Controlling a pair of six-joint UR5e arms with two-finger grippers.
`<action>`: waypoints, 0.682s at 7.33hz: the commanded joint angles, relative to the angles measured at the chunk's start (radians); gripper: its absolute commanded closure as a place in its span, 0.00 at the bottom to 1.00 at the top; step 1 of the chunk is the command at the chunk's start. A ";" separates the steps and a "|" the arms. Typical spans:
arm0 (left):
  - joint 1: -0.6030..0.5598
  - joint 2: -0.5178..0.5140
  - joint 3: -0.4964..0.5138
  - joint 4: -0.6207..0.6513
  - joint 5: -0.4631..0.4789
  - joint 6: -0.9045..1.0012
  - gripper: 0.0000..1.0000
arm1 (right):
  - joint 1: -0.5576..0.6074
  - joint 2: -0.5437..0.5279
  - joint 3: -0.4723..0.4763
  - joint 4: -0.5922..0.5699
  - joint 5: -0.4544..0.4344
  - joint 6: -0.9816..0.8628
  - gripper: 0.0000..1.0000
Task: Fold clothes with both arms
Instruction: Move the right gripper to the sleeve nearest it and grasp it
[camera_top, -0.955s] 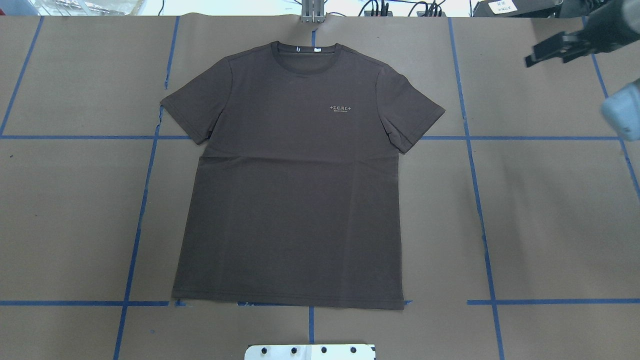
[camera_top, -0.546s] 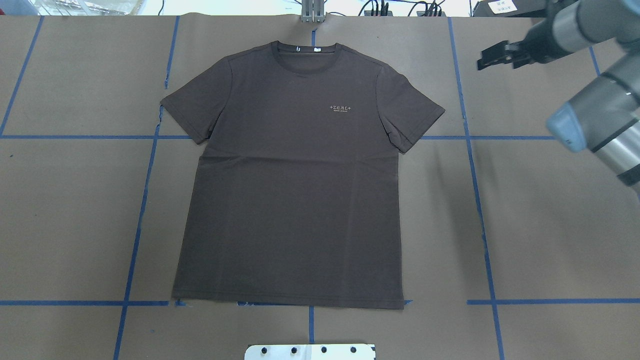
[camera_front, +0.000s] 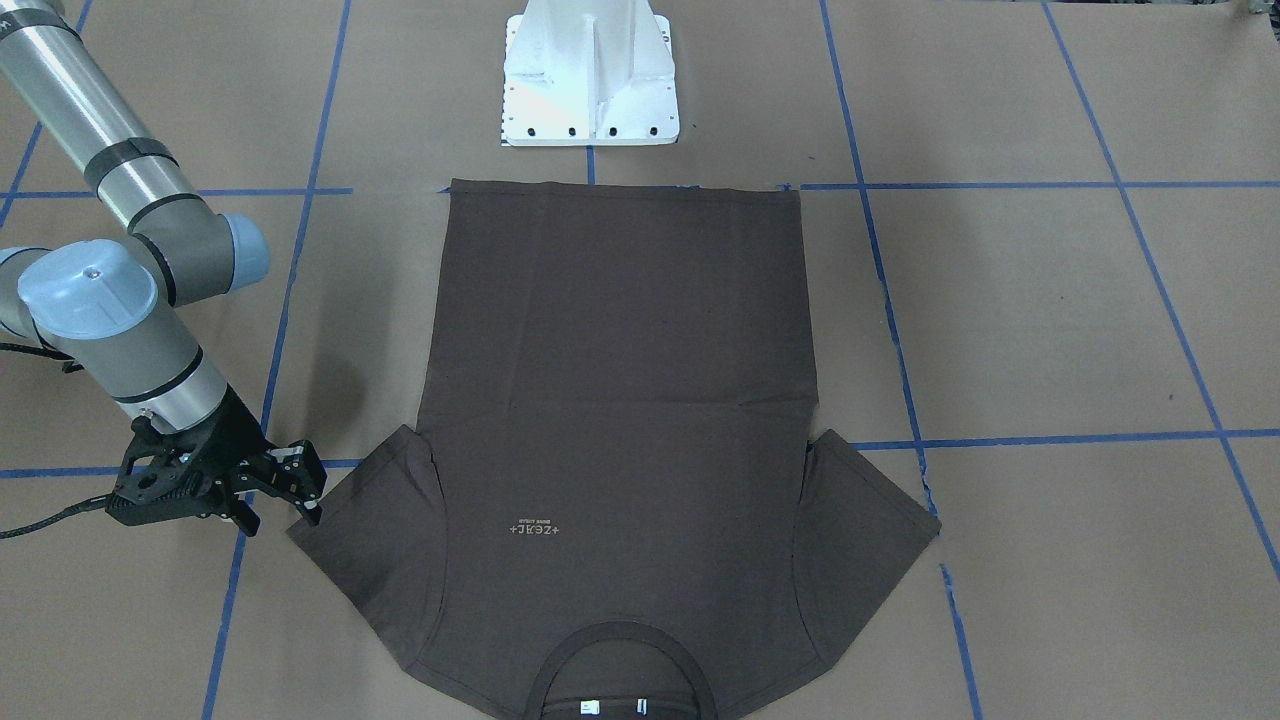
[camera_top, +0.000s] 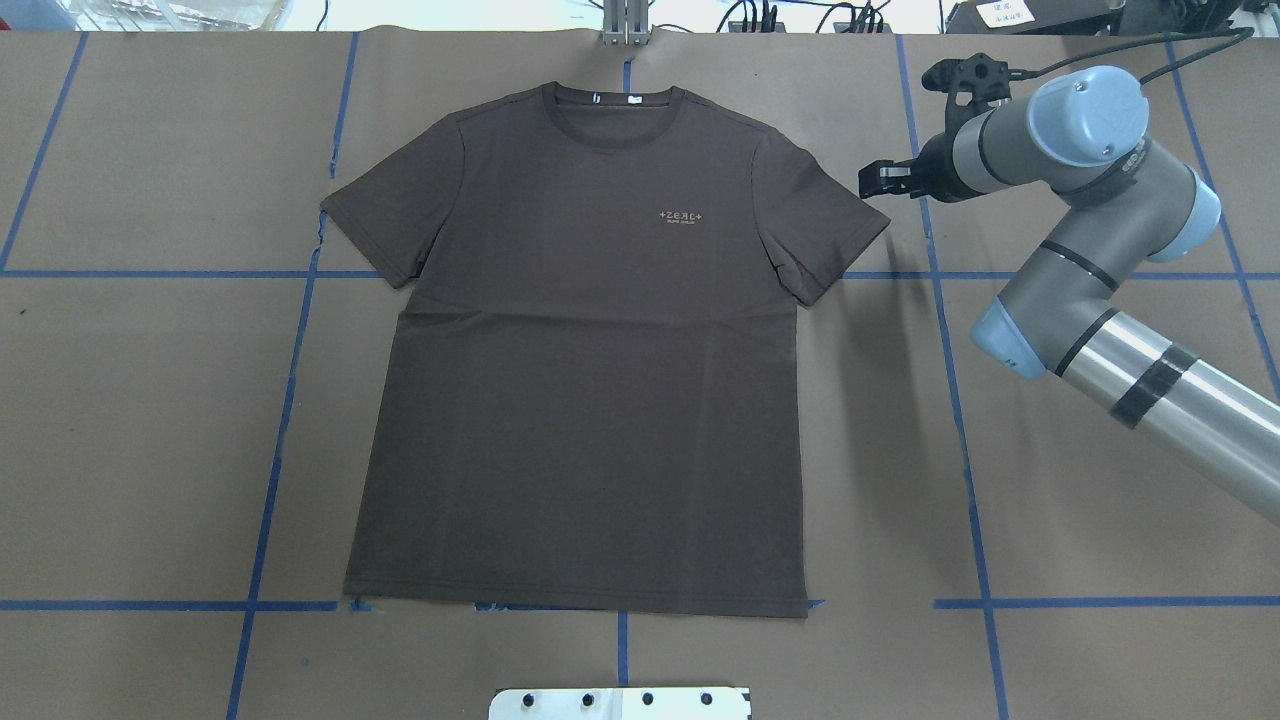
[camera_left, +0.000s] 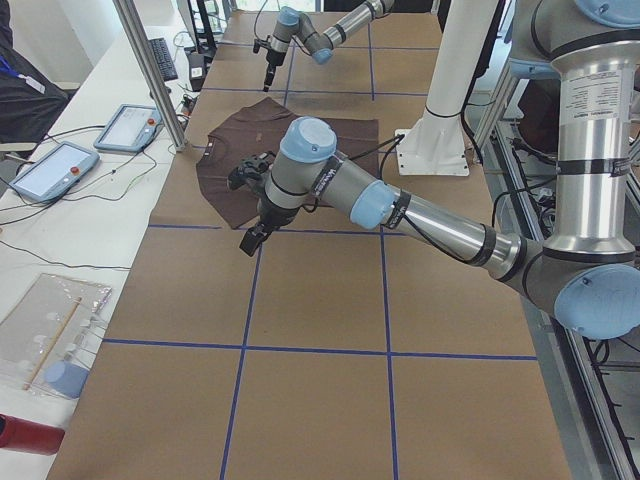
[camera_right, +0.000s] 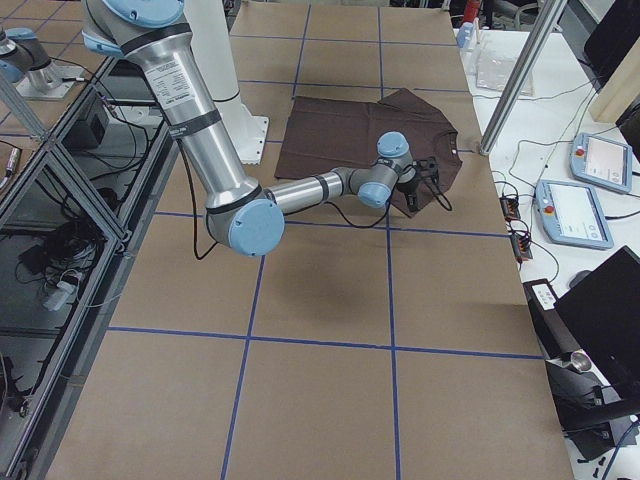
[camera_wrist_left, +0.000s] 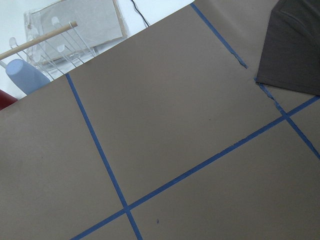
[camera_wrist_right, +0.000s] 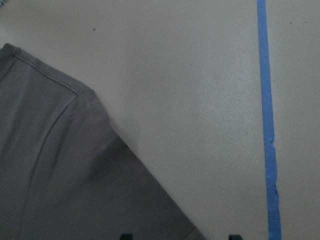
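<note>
- You have the T-shirt (camera_top: 590, 400) lying flat and face up on the brown paper-covered table (camera_top: 1100, 480). In the overhead view its collar (camera_top: 610, 100) is at 12 o'clock and its hem (camera_top: 580, 600) at 6 o'clock.
- Your right claw (camera_top: 868, 182) sits at about 2 o'clock from the shirt's middle in that view, just off the sleeve (camera_top: 830, 225) on that side. The sleeve's outer corner lies just beside the claw, at roughly 6 o'clock of it.
- That claw stands wide and grips nothing. In the right wrist view its two fingertips (camera_wrist_right: 232, 236) peek in at the bottom edge, well apart — one over the fabric, the other over bare paper, with the sleeve's edge running between them.
- You cannot tell from these views whether either fingertip touches the cloth.
- In the same wrist view a blue tape line (camera_wrist_right: 267, 125) runs at 3 o'clock of the sleeve, apart from it.
- Your left claw (camera_left: 248, 240) shows only in the left side view, hanging over bare paper near the shirt's other sleeve and clear of the cloth. You cannot tell whether it is wide or narrow.
- The left wrist view catches only a corner of the shirt, at about 2 o'clock — the rest is paper, tape and, at the upper left, a white surface with a rack and other things.
</note>
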 joint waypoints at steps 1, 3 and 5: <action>-0.001 0.000 0.002 0.000 0.001 0.001 0.00 | -0.008 0.003 -0.023 0.001 -0.012 0.001 0.33; -0.001 0.000 0.002 0.000 0.001 -0.001 0.00 | -0.019 0.003 -0.045 0.001 -0.037 0.001 0.33; -0.001 0.000 0.005 0.000 0.002 0.001 0.00 | -0.034 0.003 -0.051 0.001 -0.055 0.001 0.34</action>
